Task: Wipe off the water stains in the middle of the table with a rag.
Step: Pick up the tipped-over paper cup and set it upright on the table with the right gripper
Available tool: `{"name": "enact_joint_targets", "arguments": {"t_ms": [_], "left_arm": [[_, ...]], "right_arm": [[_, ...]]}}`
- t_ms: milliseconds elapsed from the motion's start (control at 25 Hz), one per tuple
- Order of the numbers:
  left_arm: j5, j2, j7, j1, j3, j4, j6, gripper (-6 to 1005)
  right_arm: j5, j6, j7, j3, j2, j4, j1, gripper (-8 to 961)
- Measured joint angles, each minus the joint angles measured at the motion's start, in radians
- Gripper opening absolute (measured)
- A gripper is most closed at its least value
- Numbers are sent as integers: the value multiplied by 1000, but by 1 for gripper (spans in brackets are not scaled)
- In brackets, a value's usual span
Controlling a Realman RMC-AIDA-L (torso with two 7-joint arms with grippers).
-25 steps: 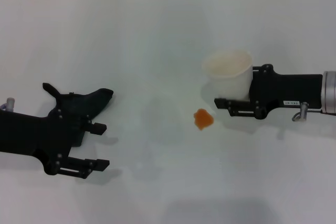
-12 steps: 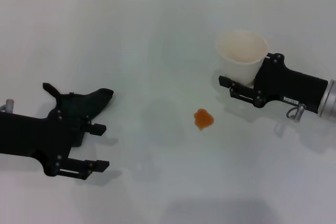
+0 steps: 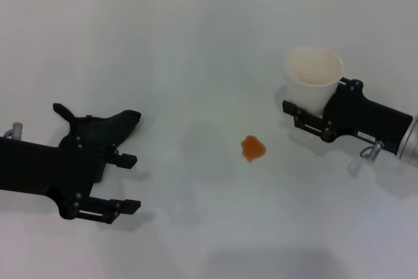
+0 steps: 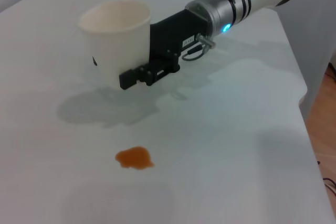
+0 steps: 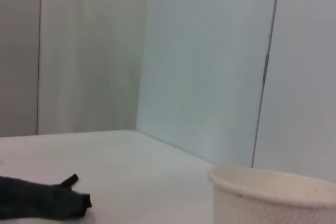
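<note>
- The water stains (image 3: 253, 147) are one small orange-amber blot with lobed edges, lying near the middle of the table (image 3: 196, 50). In your left wrist view the same blot (image 4: 135, 158) sits on bare white surface, apart from everything else.
- The rag (image 3: 104, 130) is a dark cloth with pointed corners, lying on the robot's left side of the table, well apart from the blot. Your right wrist view shows one end of it (image 5: 42, 200) low and far off.
- Your left gripper (image 3: 124, 182) rests low over the table just beside the rag, its body overlapping the cloth's near edge. Its two fingers are spread wide with nothing between them.
- Your right gripper (image 3: 312, 117) is on the robot's right side, beyond the blot and apart from it. Its fingers are closed around the lower wall of a whitish cup (image 3: 313, 78).
- The cup stands upright with its open mouth facing up. The left wrist view shows it (image 4: 115, 39) clamped at the base by the right gripper (image 4: 143, 73), casting a shadow on the table toward the blot.
</note>
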Motion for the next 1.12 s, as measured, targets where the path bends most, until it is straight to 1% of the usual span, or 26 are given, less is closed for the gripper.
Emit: {"name": "enact_joint_targets", "arguments": {"t_ms": [320, 760, 1120], "left_arm": [[0, -4, 0, 3, 0, 1, 0, 714], [0, -5, 0, 7, 0, 2, 0, 712], [0, -5, -1, 8, 0, 2, 0, 711]], "right_arm": [[3, 28, 1, -54, 0, 33, -2, 615], [9, 46, 6, -50, 0, 34, -7, 619], [7, 52, 29, -54, 0, 36, -6, 746]]}}
